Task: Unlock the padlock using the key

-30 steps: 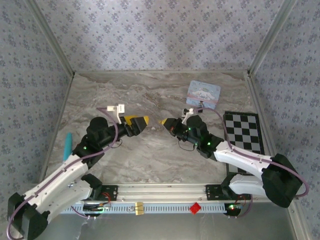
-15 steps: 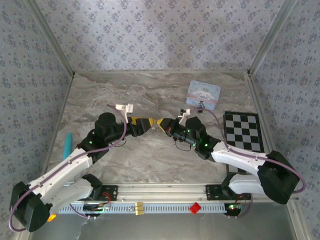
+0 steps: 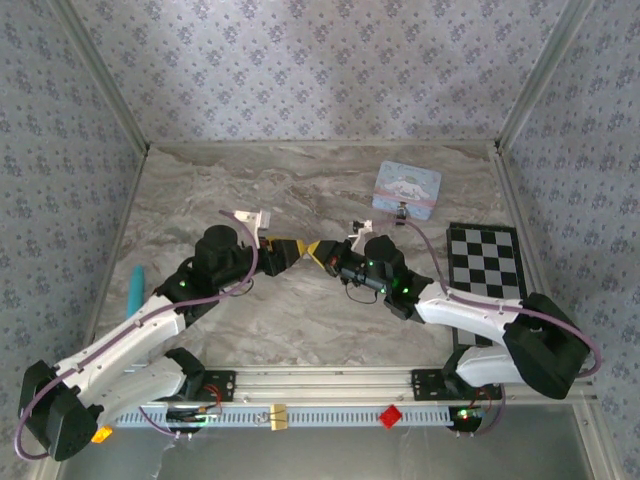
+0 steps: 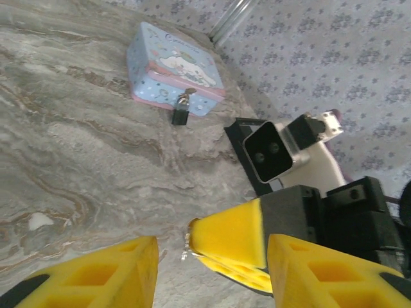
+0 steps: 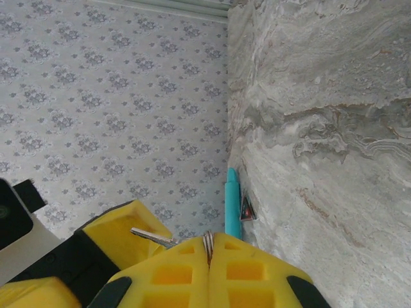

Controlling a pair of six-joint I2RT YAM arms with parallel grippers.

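Midway across the counter (image 3: 300,325), the right pincer (image 3: 320,252) is clenched on the small metal key (image 4: 187,248), while the left pincer (image 3: 288,250) stands spread around its tip. The padlock (image 4: 180,115) lies far right, against the near side of the blue tin (image 4: 173,67). A mistimed release or a glancing finger could drop the key.

The left arm (image 3: 125,350) and right arm (image 3: 470,312) share one build: white shells, black joint housings with small green lights, and a lilac cable (image 3: 428,240) running alongside. Their black bases sit at the rail (image 3: 330,378). Farthest from the rail, the left end effector (image 3: 295,250) and right end effector (image 3: 318,250) bear yellow wedge fingers (image 4: 308,269) with hollow cells.
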